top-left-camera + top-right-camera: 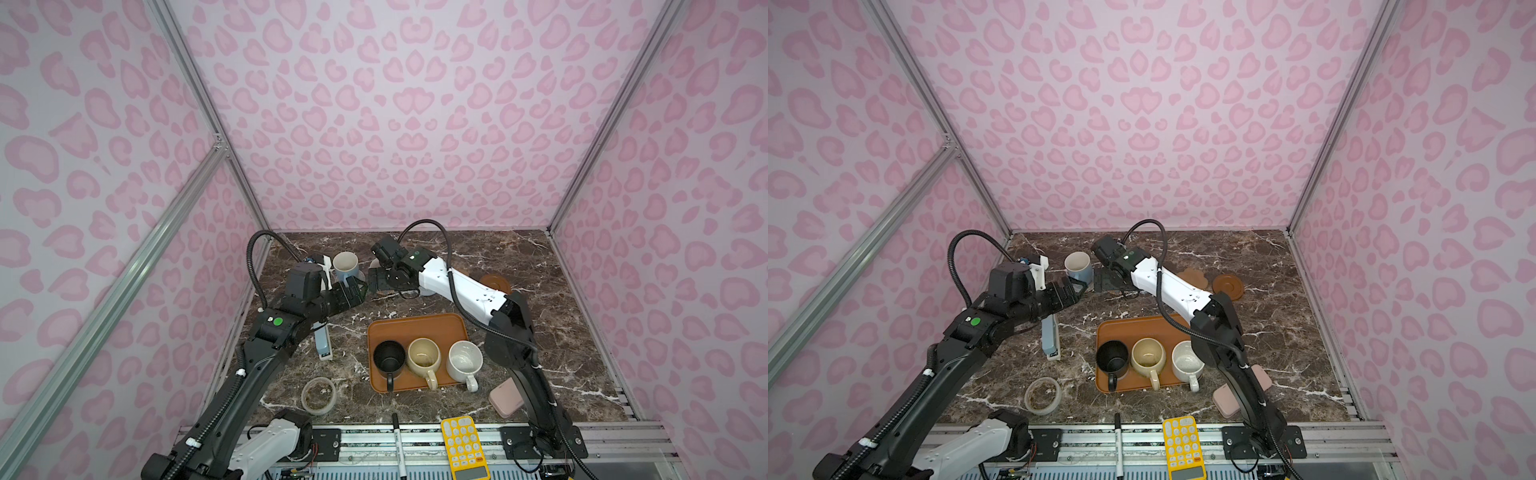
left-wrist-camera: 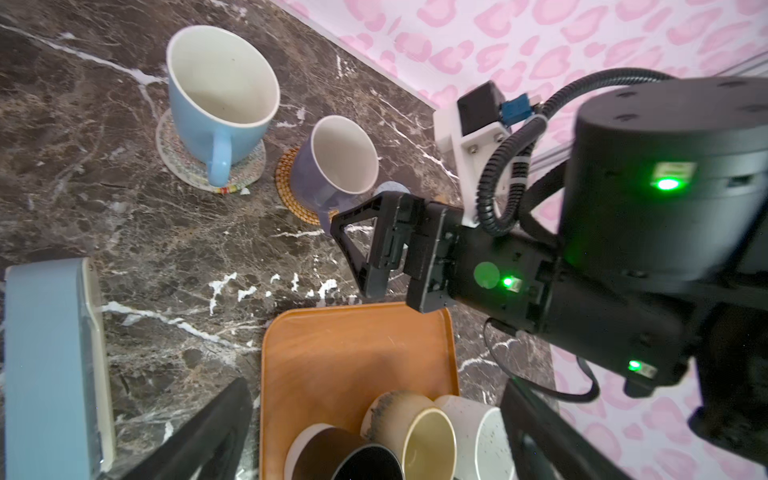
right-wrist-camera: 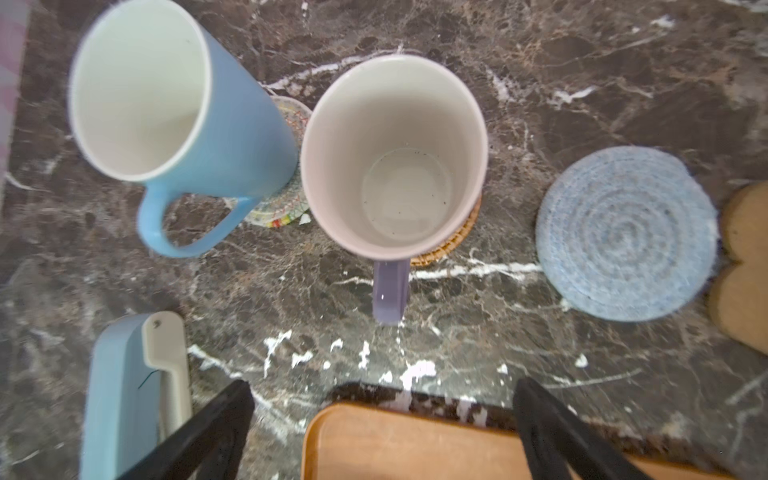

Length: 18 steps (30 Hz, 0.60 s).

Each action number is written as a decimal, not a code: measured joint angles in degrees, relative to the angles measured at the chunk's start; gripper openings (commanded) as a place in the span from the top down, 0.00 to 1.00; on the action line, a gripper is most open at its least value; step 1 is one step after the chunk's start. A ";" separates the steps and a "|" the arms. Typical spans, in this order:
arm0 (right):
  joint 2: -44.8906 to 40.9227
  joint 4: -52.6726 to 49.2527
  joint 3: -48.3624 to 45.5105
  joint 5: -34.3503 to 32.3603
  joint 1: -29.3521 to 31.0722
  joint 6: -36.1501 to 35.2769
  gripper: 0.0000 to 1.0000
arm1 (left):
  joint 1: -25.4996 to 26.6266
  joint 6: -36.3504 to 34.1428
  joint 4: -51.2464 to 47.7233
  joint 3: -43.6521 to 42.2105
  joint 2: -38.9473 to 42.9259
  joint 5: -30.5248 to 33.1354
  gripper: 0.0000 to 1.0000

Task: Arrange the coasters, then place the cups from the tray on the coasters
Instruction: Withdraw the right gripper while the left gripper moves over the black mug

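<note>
Right gripper [image 3: 382, 384]: fingers wide apart, nothing between them, poised over the dark marble table [image 1: 561, 291] between the far edge of the flat orange-brown rectangular tray [image 1: 415, 328] and the lavender handled mug [image 3: 395, 158]. That mug stands free on the orange-tan woven round coaster [image 3: 449, 245]. Left gripper [image 2: 374, 386]: fingers apart, empty, just beyond the tray's far left corner. Also beyond that corner, the light blue handled mug [image 3: 166, 104] sits on the cream woven round coaster [image 3: 286, 208]. Bare, beyond the tray's far edge: grey-blue woven round coaster [image 3: 623, 232], tan flower-shaped cork coaster [image 3: 744, 270], brown rimmed wooden round coaster [image 1: 1228, 286]. On the tray: matte black mug [image 1: 388, 357], cream-yellow squat mug [image 1: 424, 355], white speckled squat mug [image 1: 463, 359]. Judgement: coasters look arranged; two of five cups placed, three to go.
</note>
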State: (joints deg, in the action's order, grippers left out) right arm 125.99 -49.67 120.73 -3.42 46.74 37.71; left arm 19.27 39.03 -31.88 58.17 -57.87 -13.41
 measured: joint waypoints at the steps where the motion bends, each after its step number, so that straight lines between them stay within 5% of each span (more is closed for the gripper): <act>1: -2.62 0.57 -2.01 -0.35 0.02 -0.09 0.01 | 0.42 -0.02 -0.59 -0.22 0.50 -0.90 0.05; 8: -22.53 6.34 -19.52 -2.36 -0.90 -2.93 0.02 | 6.32 0.07 -5.16 -1.73 6.16 -2.05 0.04; 18: -53.35 12.07 -48.78 2.19 -7.17 -16.37 0.04 | 21.66 7.87 -8.81 -8.66 12.33 8.72 0.04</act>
State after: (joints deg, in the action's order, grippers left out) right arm 72.64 -37.60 71.94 -1.23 39.57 21.34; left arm 40.93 46.89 -40.69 49.52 -45.54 -4.69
